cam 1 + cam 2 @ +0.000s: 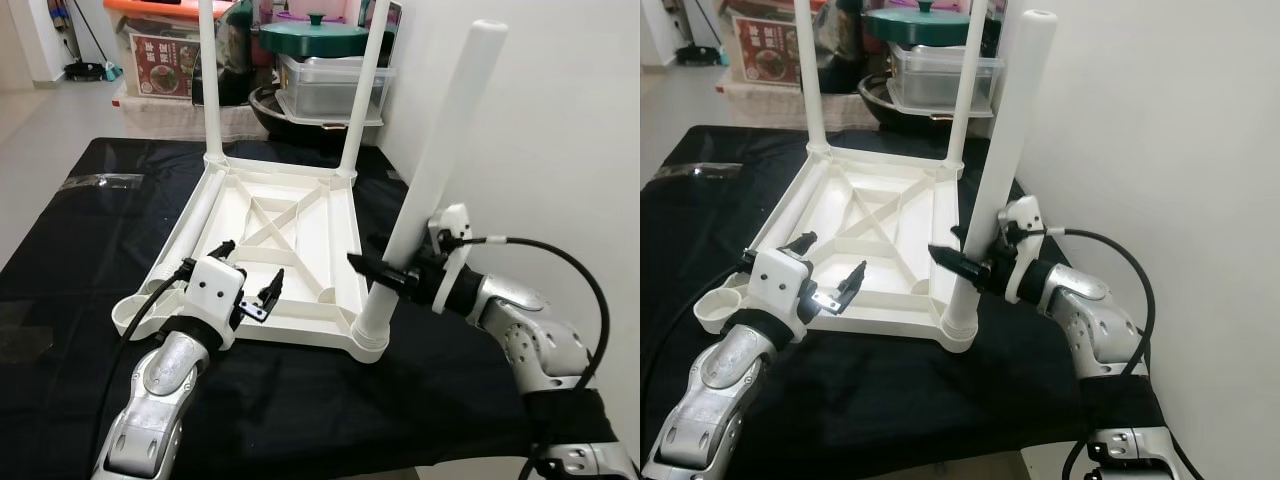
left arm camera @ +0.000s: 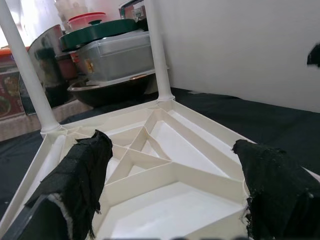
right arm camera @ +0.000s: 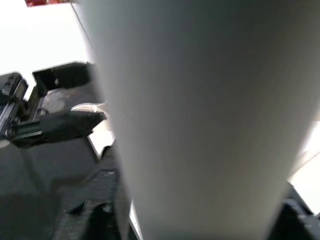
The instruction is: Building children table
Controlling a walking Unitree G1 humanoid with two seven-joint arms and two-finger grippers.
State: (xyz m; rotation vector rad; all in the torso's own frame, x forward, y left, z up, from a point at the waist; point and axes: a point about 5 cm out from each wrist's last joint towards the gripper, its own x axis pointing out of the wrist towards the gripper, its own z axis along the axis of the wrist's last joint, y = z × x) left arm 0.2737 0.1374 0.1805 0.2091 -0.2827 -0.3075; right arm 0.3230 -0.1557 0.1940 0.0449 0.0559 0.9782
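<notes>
**Third leg tilted in its socket, right gripper clamped low on it**

Nearest the robot, the left gripper (image 1: pixel 247 275) hovers just over the near edge of the upturned white plastic table top (image 1: pixel 290 225), its two black fingers spread wide and holding nothing. The table top lies underside up on the black cloth-covered table (image 1: pixel 90 230).

On the near right corner, the right gripper (image 1: pixel 385 272) is closed around the lower part of a long white plastic table leg (image 1: pixel 435 170). The foot of this leg sits in the near right corner socket (image 1: pixel 370 335), but its long axis leans away to the right and back, not plumb. The right arm is plainly the nearer and already has it, so the coming move looks to be righting the leg and pressing it down along its own axis.

The near left corner socket (image 1: pixel 130 312) is empty.

Farther off, two upright white legs (image 1: pixel 211 80) stand in the far corners, parallel and straight. Behind them stacked lidded storage containers (image 1: pixel 325 75) crowd a raised, cloth-covered surface.
</notes>
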